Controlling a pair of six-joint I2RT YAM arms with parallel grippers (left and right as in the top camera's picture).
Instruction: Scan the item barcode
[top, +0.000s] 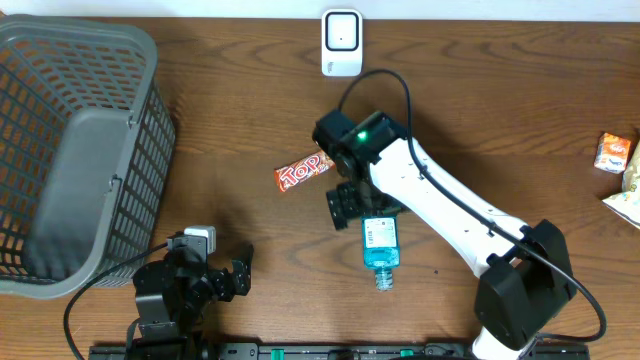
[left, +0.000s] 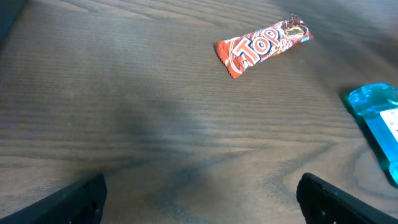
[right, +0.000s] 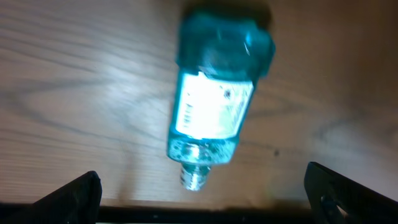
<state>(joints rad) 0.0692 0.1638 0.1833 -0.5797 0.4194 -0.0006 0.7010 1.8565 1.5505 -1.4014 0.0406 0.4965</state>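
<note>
A blue bottle (top: 380, 248) with a white label lies flat on the wooden table, cap toward the front edge. In the right wrist view the bottle (right: 214, 106) fills the middle, blurred, and no barcode can be made out on its label. My right gripper (top: 347, 205) hovers just behind the bottle's base, open (right: 211, 199), nothing between its fingers. A red "Top" candy bar (top: 303, 172) lies to the left of it. My left gripper (top: 240, 272) rests open (left: 202, 202) near the front left, over bare wood. The white scanner (top: 341, 42) stands at the back centre.
A grey plastic basket (top: 60, 215) fills the left side of the table. Snack packets (top: 617, 152) lie at the far right edge. The left wrist view shows the candy bar (left: 264, 45) ahead and the bottle's base (left: 376, 112) at the right.
</note>
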